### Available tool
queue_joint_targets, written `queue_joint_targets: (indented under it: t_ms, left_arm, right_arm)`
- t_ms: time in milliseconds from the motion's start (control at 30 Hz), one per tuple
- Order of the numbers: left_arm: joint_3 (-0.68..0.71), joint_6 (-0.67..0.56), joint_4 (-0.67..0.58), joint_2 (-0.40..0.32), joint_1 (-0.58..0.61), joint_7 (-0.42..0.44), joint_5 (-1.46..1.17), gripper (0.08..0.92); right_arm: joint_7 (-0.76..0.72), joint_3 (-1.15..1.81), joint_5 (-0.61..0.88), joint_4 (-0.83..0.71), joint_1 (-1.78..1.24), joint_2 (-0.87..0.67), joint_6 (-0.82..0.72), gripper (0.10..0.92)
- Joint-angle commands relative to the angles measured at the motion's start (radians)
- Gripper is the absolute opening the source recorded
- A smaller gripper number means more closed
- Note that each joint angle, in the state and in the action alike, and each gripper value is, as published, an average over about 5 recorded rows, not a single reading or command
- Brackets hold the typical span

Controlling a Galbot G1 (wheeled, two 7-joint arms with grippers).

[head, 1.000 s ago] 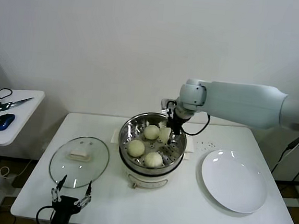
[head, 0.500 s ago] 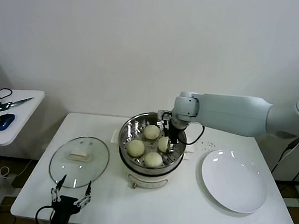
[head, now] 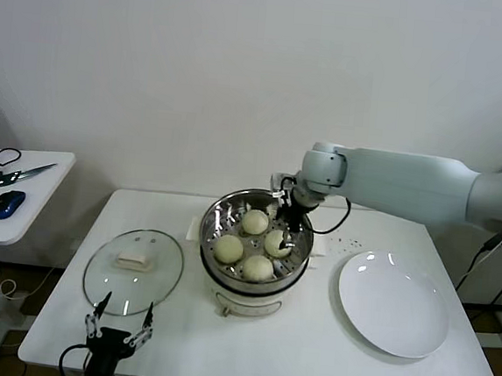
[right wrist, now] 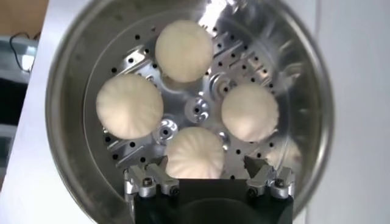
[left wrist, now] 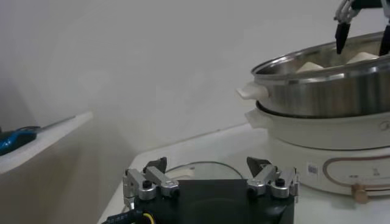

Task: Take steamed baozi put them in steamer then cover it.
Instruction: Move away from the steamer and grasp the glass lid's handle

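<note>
The steamer [head: 215, 223] stands mid-table with several cream-white baozi on its perforated tray, among them one at the back [head: 255, 222] and one on the right [head: 277, 242]. My right gripper [head: 288, 223] hangs open just above that right-hand baozi. In the right wrist view its fingers [right wrist: 206, 162] straddle a baozi [right wrist: 195, 151] from above without touching it, inside the steamer [right wrist: 66, 100]. The cover [head: 134, 272], a glass lid with a white handle, lies flat left of the steamer. My left gripper [head: 125, 312] is parked open at the table's front edge, facing the cover [left wrist: 201, 168].
A large white plate [head: 393, 304] lies right of the steamer. A small side table [head: 22, 187] at far left carries scissors and a blue mouse [head: 7, 204]. The left wrist view shows the steamer's wall [left wrist: 323, 85] on its white base.
The right gripper carried a baozi down into the steamer's right side, opened, let it go and rose slightly. The left arm has not moved.
</note>
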Motion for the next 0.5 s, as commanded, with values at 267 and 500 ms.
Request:
queue_joint_targets:
  t_ms: [267,500]
  left_arm:
    - [-0.038,-0.014,0.017,-0.003,-0.036,-0.001,0.044,0.823]
    - [-0.035,-0.005,0.004,-0.013,-0.059,-0.007,0.148,0.823]
  right_arm:
    - [0.514,0.354,0.089,0.157,-0.236,-0.464,0.557,0.823]
    - [0.632,0.887,-0.021,0.248,-0.752,-0.585,0.614,0.823]
